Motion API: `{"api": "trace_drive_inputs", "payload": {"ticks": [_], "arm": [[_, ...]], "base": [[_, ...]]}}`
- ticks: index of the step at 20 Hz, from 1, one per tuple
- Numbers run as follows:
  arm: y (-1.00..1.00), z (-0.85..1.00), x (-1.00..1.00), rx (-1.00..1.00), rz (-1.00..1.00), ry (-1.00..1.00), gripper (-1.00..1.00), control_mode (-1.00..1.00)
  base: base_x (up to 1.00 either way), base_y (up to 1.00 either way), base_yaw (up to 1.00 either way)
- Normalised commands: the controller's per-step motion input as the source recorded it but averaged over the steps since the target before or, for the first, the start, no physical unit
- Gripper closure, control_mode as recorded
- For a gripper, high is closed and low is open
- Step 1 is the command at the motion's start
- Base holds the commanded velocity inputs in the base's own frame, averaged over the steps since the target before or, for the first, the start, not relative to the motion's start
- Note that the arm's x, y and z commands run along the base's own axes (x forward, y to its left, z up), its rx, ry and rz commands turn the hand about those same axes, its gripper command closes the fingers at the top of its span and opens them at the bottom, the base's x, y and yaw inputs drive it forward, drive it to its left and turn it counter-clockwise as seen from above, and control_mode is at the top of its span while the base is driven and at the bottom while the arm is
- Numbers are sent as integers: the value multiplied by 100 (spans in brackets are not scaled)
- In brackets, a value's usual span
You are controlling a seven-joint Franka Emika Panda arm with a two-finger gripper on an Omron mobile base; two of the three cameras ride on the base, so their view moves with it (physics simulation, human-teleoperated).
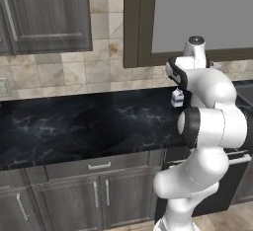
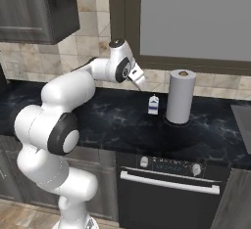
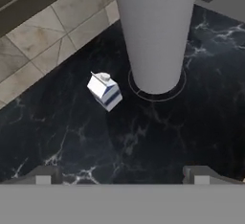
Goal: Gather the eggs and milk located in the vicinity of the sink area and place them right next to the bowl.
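The milk [image 3: 105, 90], a small white gable-top carton with a dark bluish label, stands upright on the black counter [image 3: 158, 137] just left of the paper-towel roll. It also appears as the milk [image 2: 153, 105] and the milk [image 1: 177, 97] near the tiled back wall. My gripper [image 2: 139, 80] hangs above and to the left of the carton, apart from it. The fingertips [image 3: 44, 175] stand wide apart, so my gripper [image 3: 122, 177] is open and holds nothing. The eggs and the bowl are out of view.
A tall white paper-towel roll [image 2: 180, 97] on a round base stands right beside the carton. An oven front with knobs [image 2: 169, 167] sits under the counter. A grey sink is set into the counter at the right. Dark cabinets [image 1: 47, 13] hang above.
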Motion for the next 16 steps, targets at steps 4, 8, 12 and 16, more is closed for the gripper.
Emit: {"api": "trace_drive_inputs", "payload": {"ticks": [4, 8, 12, 16], "arm": [[-28, -12, 1, -2, 37, 0, -100, -100], [-3, -6, 0, -12, 34, 5, -100, -100], [0, -7, 0, -18, 29, 3, -100, -100], [5, -7, 0, -25, 19, 4, -100, -100]], "base": [[0, 0, 0], [0, 0, 0], [0, 0, 0], [0, 0, 0]]}}
